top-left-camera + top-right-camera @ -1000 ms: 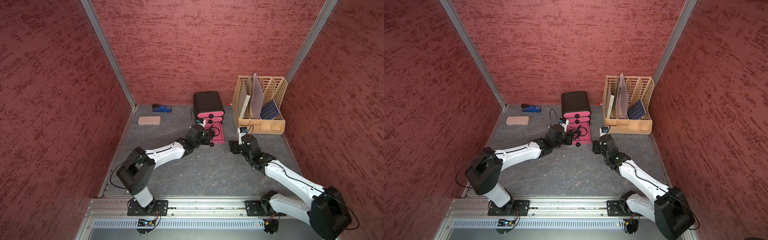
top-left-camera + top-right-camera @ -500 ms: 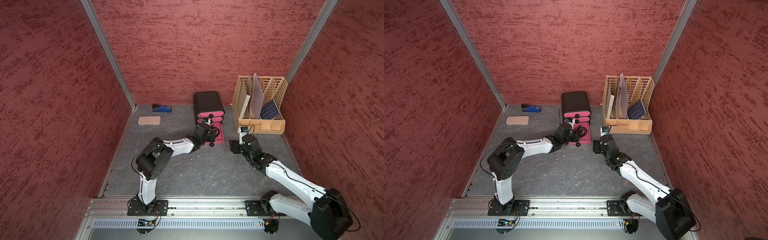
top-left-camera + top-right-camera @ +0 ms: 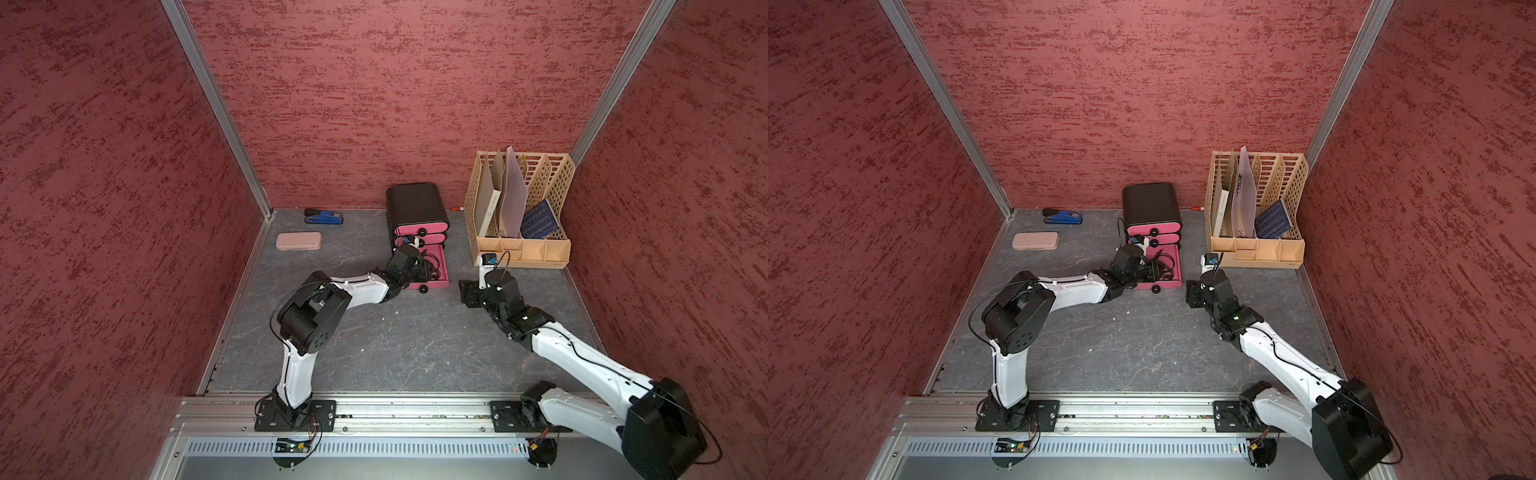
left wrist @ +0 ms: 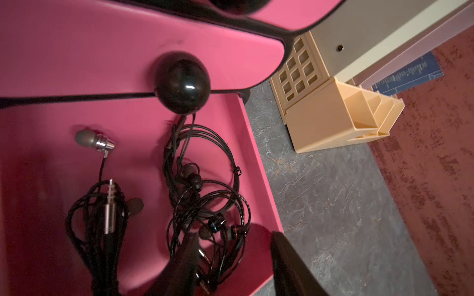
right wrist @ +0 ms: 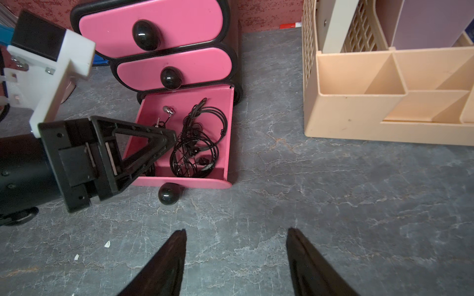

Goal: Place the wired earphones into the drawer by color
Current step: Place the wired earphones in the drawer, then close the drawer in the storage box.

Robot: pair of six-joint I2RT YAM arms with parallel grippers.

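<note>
A black cabinet holds three pink drawers, and the bottom drawer [image 3: 443, 272] [image 3: 1177, 270] [image 5: 195, 182] is pulled out. Black wired earphones [image 4: 205, 200] [image 5: 197, 143] lie in it as loose coils. A second bundle [image 4: 102, 212] with a silver earbud and plug lies beside them. My left gripper [image 3: 420, 271] [image 3: 1149, 271] [image 4: 233, 246] hangs open just over the drawer, its fingers [image 5: 154, 143] on either side of the coils without pinching them. My right gripper [image 3: 467, 291] [image 3: 1194, 291] [image 5: 236, 233] is open and empty, low over the bare floor in front of the drawer.
The two upper drawers [image 5: 164, 33] are shut. A beige file organiser [image 3: 519, 249] [image 5: 359, 110] stands right of the cabinet. A pink case [image 3: 298, 241] and a blue stapler [image 3: 324, 217] lie at the back left. Red walls close in three sides.
My left arm has reached further over the drawer, its elbow rising. Its gripper has gone from shut to open, leaving black earphones in the drawer. The right arm has stayed still.
</note>
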